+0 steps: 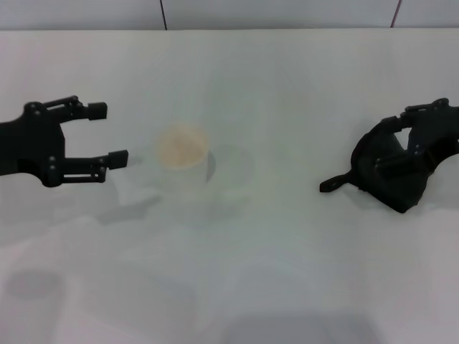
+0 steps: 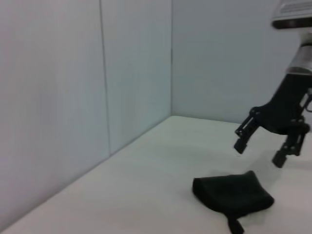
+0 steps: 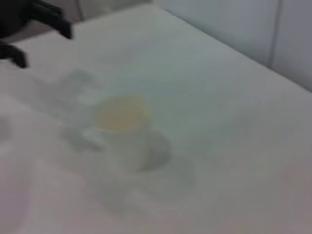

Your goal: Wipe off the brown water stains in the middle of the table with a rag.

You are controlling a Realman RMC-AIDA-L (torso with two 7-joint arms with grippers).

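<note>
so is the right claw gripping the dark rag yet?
No: the left wrist view shows the right claw open and hanging above the dark green-black cloth rag, which lies on the white table.

Cup [image 1: 182, 163] blocks table [image 1: 287, 86] centre; open surface either side.

Bright, washed-out, even light over the white table [image 1: 301, 86], faint soft shadows, right wrist view heavily blurred.

table [image 1: 301, 86]: smooth white, faint sheen | rag [image 2: 234, 194]: soft matt dark cloth | cup [image 1: 183, 168]: translucent plastic
</note>
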